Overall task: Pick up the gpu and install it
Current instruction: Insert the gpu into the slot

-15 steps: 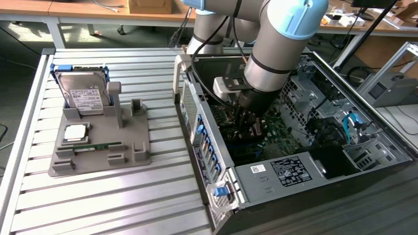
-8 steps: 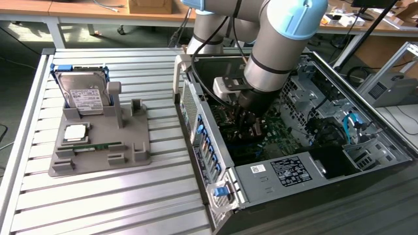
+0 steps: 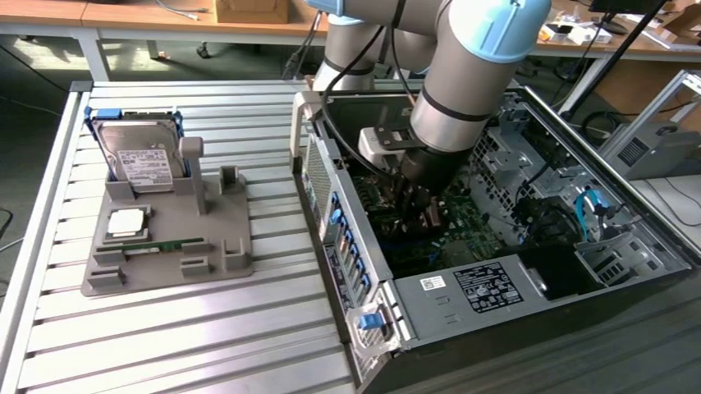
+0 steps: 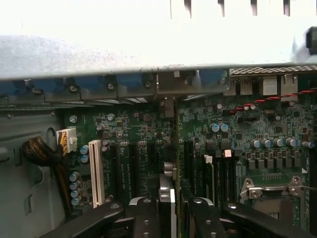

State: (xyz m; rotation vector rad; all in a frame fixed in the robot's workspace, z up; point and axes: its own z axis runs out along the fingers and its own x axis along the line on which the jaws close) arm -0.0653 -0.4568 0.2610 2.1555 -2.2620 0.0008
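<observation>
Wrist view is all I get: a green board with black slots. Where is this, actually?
Observer: Inside an open computer case lying on its side on a slatted table.
Operator: Anything else on that table?
Observer: A grey tray, at the exterior view's left, with a hard drive standing in it.
Operator: What reaches into the case?
Observer: A grey arm with blue caps, from above; its gripper holds the gpu.
</observation>
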